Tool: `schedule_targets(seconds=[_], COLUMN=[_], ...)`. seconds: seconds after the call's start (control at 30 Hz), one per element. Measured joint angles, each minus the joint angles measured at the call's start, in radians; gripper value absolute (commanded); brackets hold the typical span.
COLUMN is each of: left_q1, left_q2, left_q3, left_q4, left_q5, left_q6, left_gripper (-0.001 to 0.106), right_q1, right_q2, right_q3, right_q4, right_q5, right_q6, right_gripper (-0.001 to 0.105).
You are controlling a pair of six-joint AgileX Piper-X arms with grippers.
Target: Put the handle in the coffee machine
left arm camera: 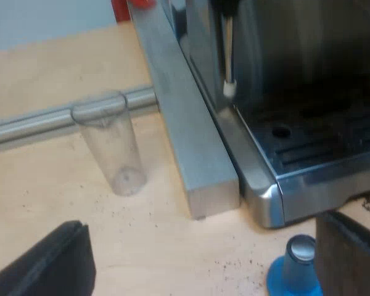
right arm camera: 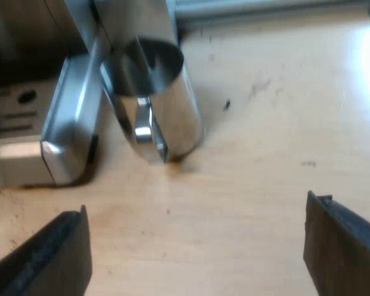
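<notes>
Our left gripper [left arm camera: 200,225] hangs low over the pale wooden table [left arm camera: 43,185], its two black fingers [left arm camera: 49,262] spread wide with nothing between them. A blue tamper [left arm camera: 294,266] with a silver top stands on the table just beside one of those fingers, near the front corner of the espresso machine [left arm camera: 296,74]. The machine's drip tray [left arm camera: 324,151] has a slotted metal top, and a thin steam wand [left arm camera: 228,55] with a white tip hangs down over its edge. A long metal bar [left arm camera: 185,123] lies against the machine's side. A clear measuring glass [left arm camera: 111,145] stands upright on the table near that bar, apart from it, with a round metal rail [left arm camera: 37,126] running behind it. Past the far end of the bar we see a bit of something red [left arm camera: 126,7]; whether it is the holder's red end we cannot tell. Our right gripper [right arm camera: 196,206] also hangs over bare table, its fingers [right arm camera: 342,246] wide apart and holding nothing. Ahead of it a steel jug [right arm camera: 166,92] stands upright, its looped grip [right arm camera: 145,129] turned toward the gripper. The jug is just beside the rounded corner of the machine's tray.
</notes>
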Motion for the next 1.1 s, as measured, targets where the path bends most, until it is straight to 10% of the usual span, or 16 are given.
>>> schedule_targets(seconds=[1.1], left_q1=[-0.006], left_q2=[0.0], left_q3=[0.004], left_q4=[-0.008], left_q5=[0.005], left_q6=[0.001], left_gripper=[0.074], right_q1=[0.0], right_q2=[0.0], right_q3=[0.044], right_q4=[-0.013], right_q5=[0.0], right_q6=[0.0], right_gripper=[0.072])
